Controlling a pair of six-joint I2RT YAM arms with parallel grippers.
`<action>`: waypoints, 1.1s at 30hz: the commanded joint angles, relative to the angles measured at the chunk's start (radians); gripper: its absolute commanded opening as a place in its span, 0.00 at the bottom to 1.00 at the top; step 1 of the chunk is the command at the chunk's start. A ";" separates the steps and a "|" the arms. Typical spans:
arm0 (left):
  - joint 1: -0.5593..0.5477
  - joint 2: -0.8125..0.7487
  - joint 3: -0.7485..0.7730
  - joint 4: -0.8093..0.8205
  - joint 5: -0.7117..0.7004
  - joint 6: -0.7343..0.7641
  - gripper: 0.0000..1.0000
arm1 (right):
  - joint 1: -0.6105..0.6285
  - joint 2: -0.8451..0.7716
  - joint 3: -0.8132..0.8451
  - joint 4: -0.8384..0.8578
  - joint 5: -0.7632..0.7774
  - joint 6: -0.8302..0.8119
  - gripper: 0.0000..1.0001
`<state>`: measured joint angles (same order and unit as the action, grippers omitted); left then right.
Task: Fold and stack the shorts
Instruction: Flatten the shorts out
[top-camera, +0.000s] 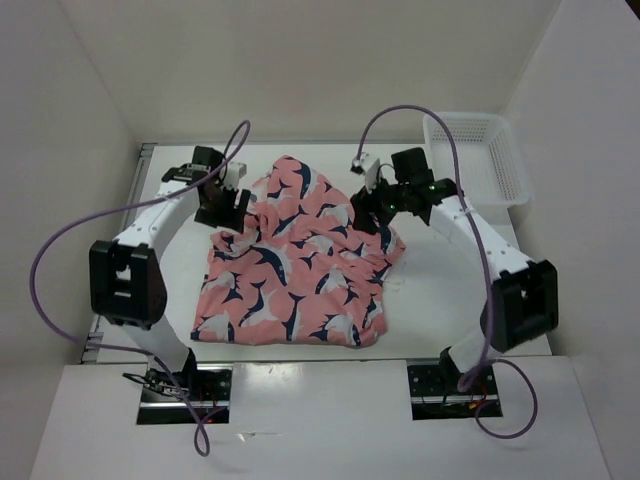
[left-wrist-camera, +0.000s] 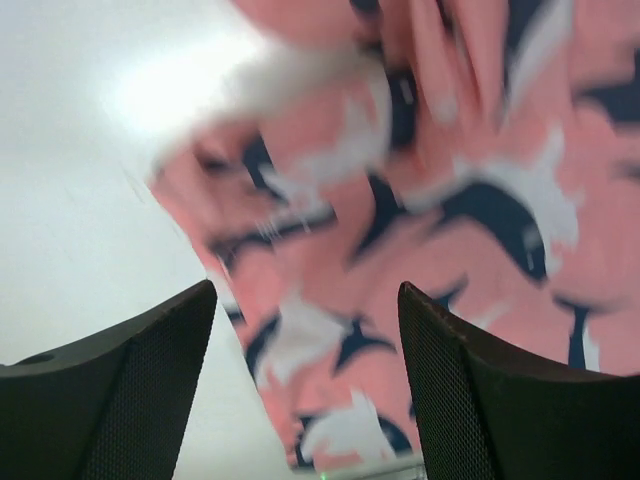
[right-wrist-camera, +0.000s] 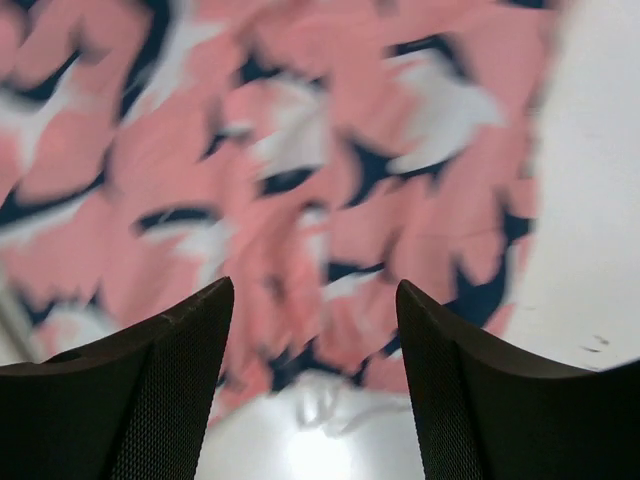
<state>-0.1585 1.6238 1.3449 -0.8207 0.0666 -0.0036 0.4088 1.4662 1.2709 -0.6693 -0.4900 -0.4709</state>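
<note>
We see shorts (top-camera: 295, 265) lying rumpled on desk (top-camera: 420, 300) between arms, far edge bunched. Left tool (top-camera: 230, 215) and right tool (top-camera: 372, 212) both released, nothing held, over far corners. We judge fold barely begun; neat folding and stacking left

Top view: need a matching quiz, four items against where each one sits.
Column 1
1. shorts
2. basket
3. left end effector
4. right end effector

Column 2
a. far right corner
b. spread over the middle of the table
c. at the shorts' far right edge
d. at the shorts' far left edge

Pairs: 1-b, 2-a, 3-d, 4-c
</note>
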 joint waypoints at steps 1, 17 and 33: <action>0.040 0.157 0.147 0.157 0.033 0.004 0.81 | -0.100 0.161 0.045 0.273 0.034 0.248 0.71; 0.050 0.590 0.530 0.288 0.030 0.004 0.62 | -0.220 0.344 0.015 0.367 0.195 0.347 0.64; 0.040 0.663 0.413 0.299 -0.040 0.004 0.50 | -0.220 0.379 -0.114 0.419 0.344 0.379 0.66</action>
<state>-0.1165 2.2734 1.8095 -0.5190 0.0341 -0.0017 0.1864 1.8130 1.1835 -0.3134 -0.1921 -0.1085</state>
